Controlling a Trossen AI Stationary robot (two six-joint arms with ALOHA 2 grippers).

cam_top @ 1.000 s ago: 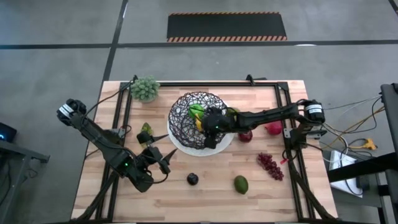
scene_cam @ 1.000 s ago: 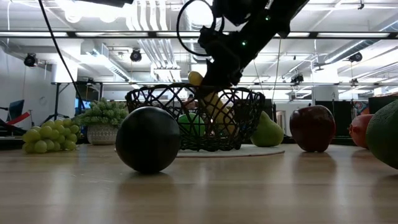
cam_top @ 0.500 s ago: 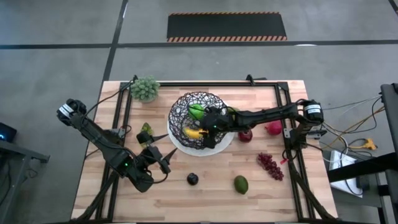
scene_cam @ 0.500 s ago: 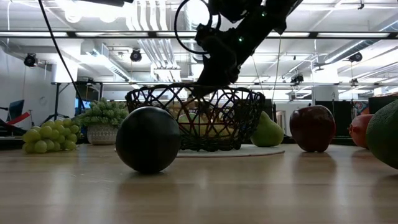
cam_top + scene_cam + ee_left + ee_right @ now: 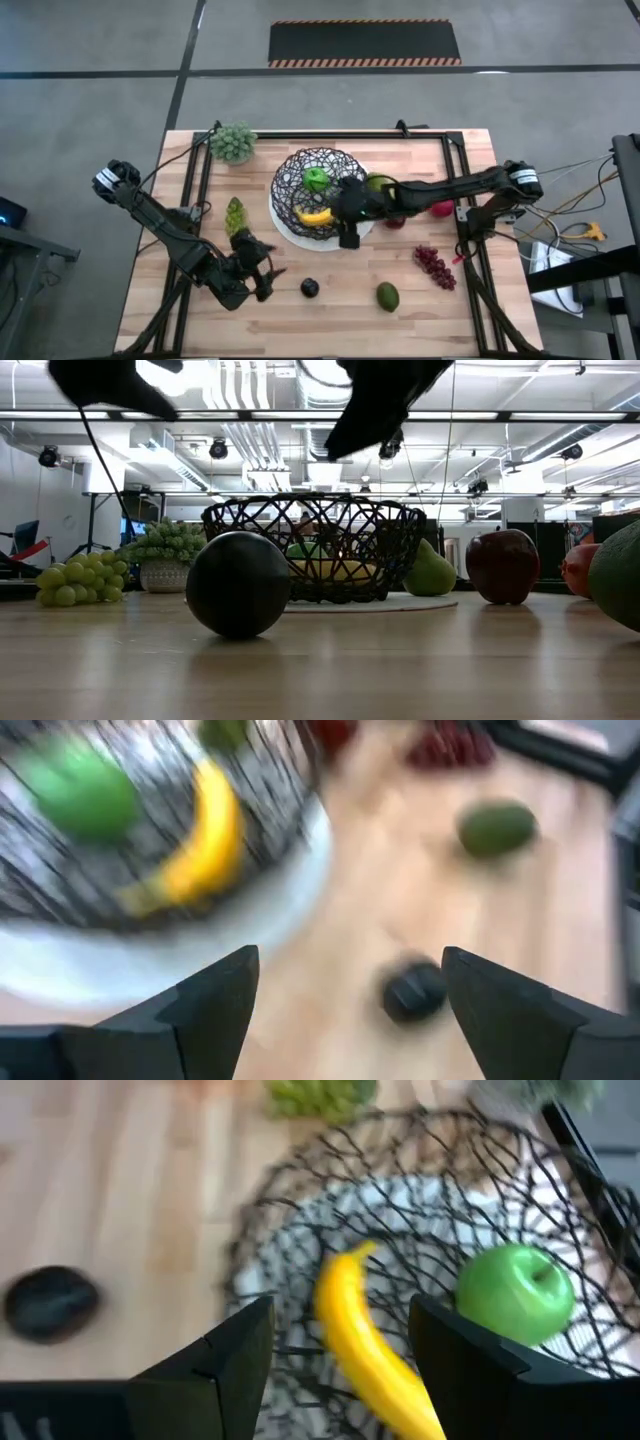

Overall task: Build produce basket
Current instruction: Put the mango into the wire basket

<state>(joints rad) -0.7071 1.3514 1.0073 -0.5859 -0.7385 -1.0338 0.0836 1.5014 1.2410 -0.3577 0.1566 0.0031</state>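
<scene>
The black wire basket (image 5: 318, 188) stands on a white plate (image 5: 290, 236) and holds a yellow banana (image 5: 365, 1345) and a green apple (image 5: 514, 1293). My right gripper (image 5: 340, 1315) hangs open and empty above the basket's right near rim (image 5: 345, 225), at the top of the low view (image 5: 385, 400). My left gripper (image 5: 350, 960) is open and empty over the table's near left (image 5: 262, 275), pointing at the dark plum (image 5: 415, 990). The plum (image 5: 310, 288), avocado (image 5: 388, 296) and dark red grapes (image 5: 435, 265) lie on the wood.
Green grapes (image 5: 235, 213) lie left of the basket, and a leafy cluster (image 5: 233, 142) stands at the far left. A red apple (image 5: 395, 216), a green pear (image 5: 378, 183) and another red fruit (image 5: 440, 207) sit right of the plate. A black frame runs along the table's sides.
My right gripper has let go of the banana, which dropped and now lies on the basket's bottom beside the green apple. That gripper has risen. My left gripper has rolled at the wrist and moved lower.
</scene>
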